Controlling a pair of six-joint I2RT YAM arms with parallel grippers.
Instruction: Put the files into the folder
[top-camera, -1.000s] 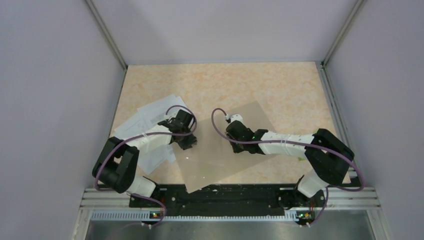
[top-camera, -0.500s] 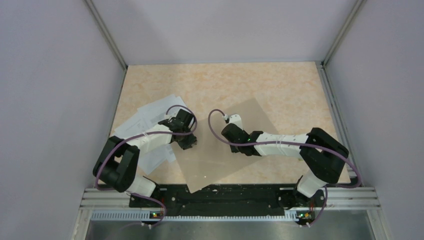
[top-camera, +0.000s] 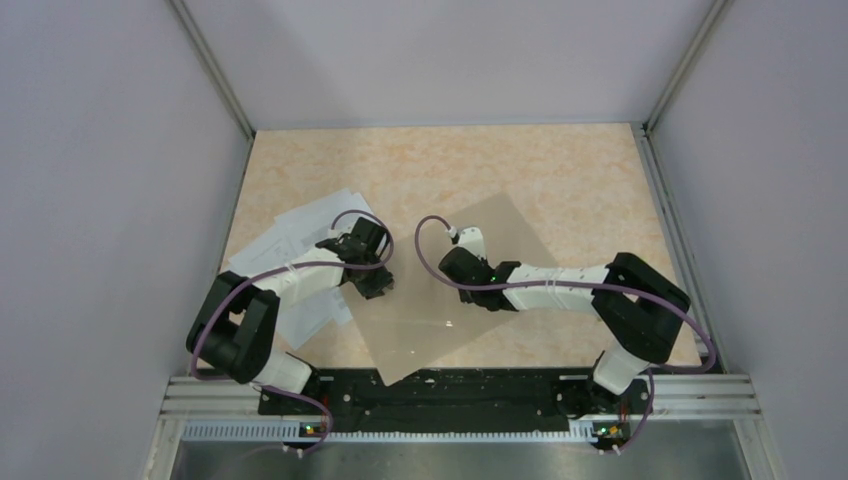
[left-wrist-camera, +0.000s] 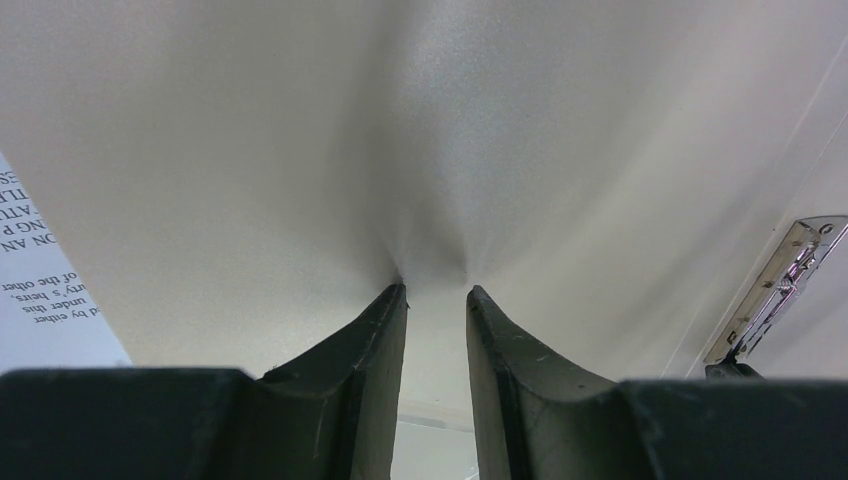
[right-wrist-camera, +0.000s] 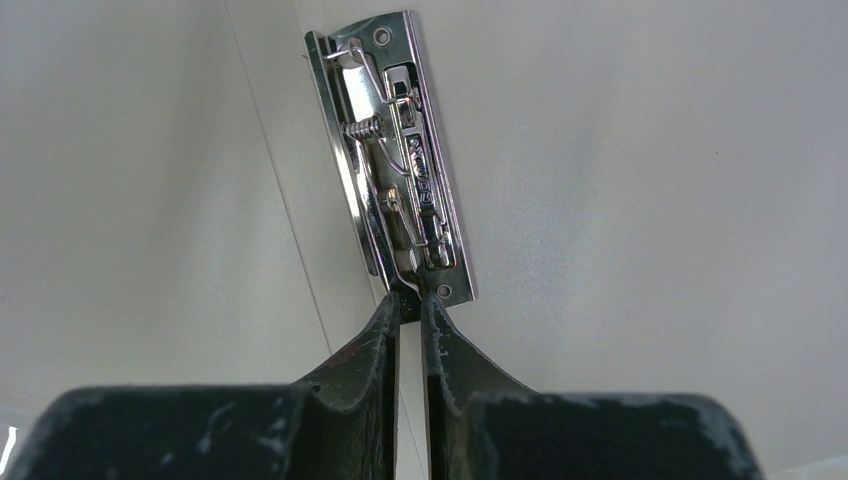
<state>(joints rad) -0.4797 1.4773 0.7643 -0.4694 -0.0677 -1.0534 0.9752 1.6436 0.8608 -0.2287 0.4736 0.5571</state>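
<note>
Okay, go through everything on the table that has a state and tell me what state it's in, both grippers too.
files: loose, overlapping pile on the table, outside the folder
folder: opened, its inside faces both wrist cameras
metal clip: fixed inside the folder, no paper under it
left gripper: tips against the folder's puckered inner surface, grip unclear
right gripper: shut on the metal clip's near end

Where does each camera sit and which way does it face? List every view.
Top external: overhead behind the bases, looking down at table, folder, files; both arms show.
Left wrist: faces the folder's inside; left gripper shows.
Right wrist: faces the metal clip; right gripper shows.
Shared: both wrist views show the clip.
</note>
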